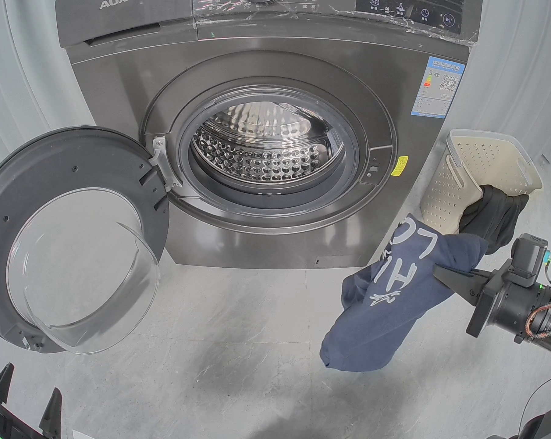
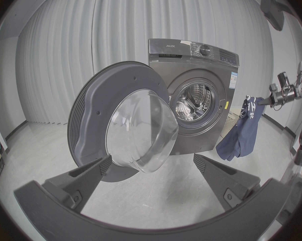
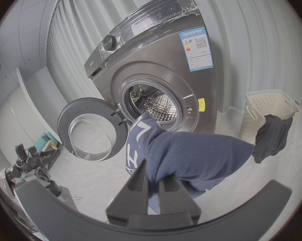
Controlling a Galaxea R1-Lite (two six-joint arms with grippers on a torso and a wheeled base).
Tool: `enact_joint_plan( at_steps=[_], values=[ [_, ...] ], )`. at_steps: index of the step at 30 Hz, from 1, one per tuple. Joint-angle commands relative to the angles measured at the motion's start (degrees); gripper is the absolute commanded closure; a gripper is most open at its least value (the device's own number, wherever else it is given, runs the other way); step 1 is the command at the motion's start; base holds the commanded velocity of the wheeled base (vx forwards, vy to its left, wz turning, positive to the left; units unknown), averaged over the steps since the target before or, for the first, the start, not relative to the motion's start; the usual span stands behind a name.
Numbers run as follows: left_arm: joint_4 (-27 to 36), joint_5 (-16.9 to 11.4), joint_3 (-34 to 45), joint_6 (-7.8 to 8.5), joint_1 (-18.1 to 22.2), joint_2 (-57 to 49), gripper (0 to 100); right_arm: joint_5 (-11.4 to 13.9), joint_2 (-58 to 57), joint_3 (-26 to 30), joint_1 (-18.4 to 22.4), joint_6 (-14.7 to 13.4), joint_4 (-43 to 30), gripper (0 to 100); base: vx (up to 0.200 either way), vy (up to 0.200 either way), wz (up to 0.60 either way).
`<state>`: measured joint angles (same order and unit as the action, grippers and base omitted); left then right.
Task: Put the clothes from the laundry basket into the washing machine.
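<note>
The right end effector (image 1: 441,271) is clenched on the navy blue fabric sweatshirt (image 1: 382,303), which hangs with its long axis vertical, right of the grey front-loading washing machine (image 1: 135,80). The open steel drum (image 1: 266,147) lies left and farther off, so the right arm is nearer; the left end effector (image 1: 30,384) is released, near left. 1 black garment (image 1: 495,214) drapes over the cream perforated laundry basket (image 1: 470,138), far right.

A pale pleated curtain (image 2: 57,51) lines the back of the room above a mottled grey floor (image 1: 227,336).
</note>
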<state>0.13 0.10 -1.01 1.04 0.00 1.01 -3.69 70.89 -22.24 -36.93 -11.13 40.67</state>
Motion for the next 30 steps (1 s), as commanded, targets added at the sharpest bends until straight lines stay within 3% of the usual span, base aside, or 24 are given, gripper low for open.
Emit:
enact_joint_plan(
  at_steps=[1, 5, 10, 13, 15, 19, 26, 28, 30],
  values=[
    [-0.05, -0.36, 1.01, 1.86, 0.09, -0.84, 0, -0.44, 2.06, -2.02, -3.06, -1.53, 0.03, 100, 0.000, 0.000, 0.00],
    [-0.05, -0.19, 1.01, -0.33, 0.09, -0.84, 0, -0.96, 2.32, -3.60, -3.33, -3.20, 0.38, 100, 0.000, 0.000, 0.00],
    [-0.05, -0.19, 1.01, -0.25, 0.09, -0.84, 0, -0.96, 3.82, -4.48, -4.21, -4.78, 0.38, 100, 0.000, 0.000, 0.00],
    [-0.22, -0.80, 1.01, 2.74, 0.09, -0.92, 0, -1.23, 7.33, -7.91, -6.84, -6.36, 0.38, 100, 0.000, 0.000, 0.00],
    [-0.22, -1.59, 1.01, 2.74, 0.09, -0.92, 0, -1.84, 9.62, -10.11, -7.72, -7.68, 0.46, 100, 0.000, 0.000, 0.00],
    [-0.31, -2.12, 1.01, 2.83, 0.09, -0.92, 0, -5.89, 15.33, -15.56, -9.57, -12.60, 3.98, 100, 0.000, 0.000, 0.00],
    [-0.31, -2.21, 1.01, 2.74, 0.09, -0.92, 0, -6.68, 20.87, -20.39, -11.33, -12.78, 9.25, 100, 0.000, 0.000, 0.00],
    [-3.30, -1.86, -1.62, 1.78, 0.26, -0.31, 0, -6.68, 21.84, -21.36, -11.94, -13.04, 9.69, 100, 0.000, 0.000, 0.00],
    [-9.27, -1.59, -10.50, 0.19, -0.26, 4.61, 0, -6.68, 22.80, -21.71, -12.03, -12.95, 11.19, 100, 0.000, 0.000, 0.00]
  ],
)
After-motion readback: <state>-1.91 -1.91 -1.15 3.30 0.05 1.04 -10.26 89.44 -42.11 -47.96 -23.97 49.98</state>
